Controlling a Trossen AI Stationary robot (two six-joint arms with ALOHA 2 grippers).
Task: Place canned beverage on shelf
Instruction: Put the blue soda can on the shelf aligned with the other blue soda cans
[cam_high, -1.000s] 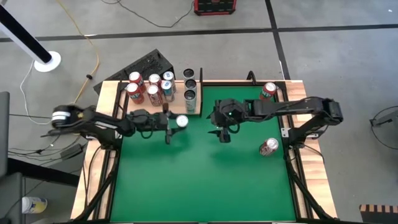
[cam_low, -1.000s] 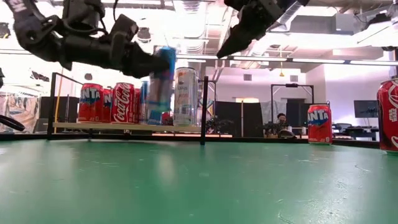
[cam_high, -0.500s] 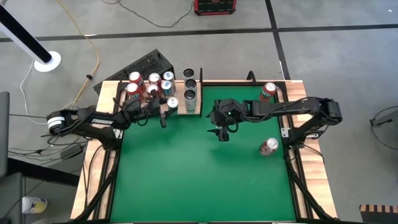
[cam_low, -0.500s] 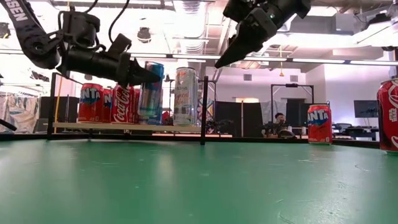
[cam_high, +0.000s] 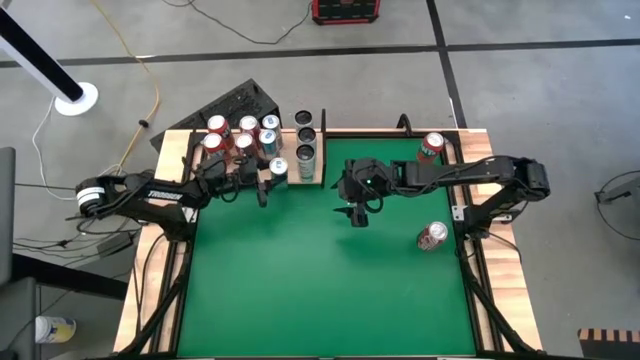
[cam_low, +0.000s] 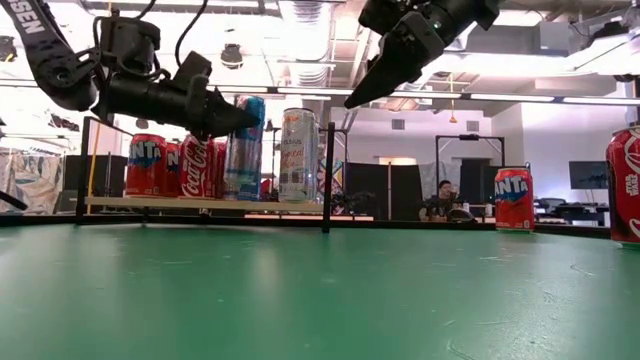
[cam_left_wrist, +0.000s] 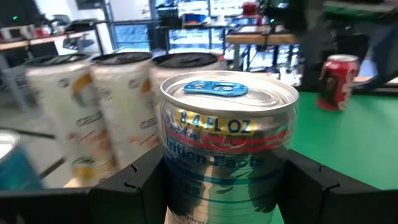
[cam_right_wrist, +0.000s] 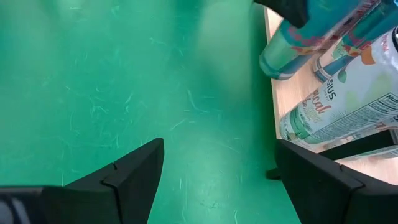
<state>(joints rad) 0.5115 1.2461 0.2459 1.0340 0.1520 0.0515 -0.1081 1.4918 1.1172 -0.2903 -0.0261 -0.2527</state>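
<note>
Green table (cam_high: 320, 270): two red cans (cam_high: 432, 236); shelf (cam_high: 310, 181): perhaps ten cans.

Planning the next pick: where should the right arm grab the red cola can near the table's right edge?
Take the red cola can across its round side wall, about mid-height, coming from the table's centre. It stands upright, so the wall offers two opposite faces for the fingers, and the green felt on that side is bare.
</note>
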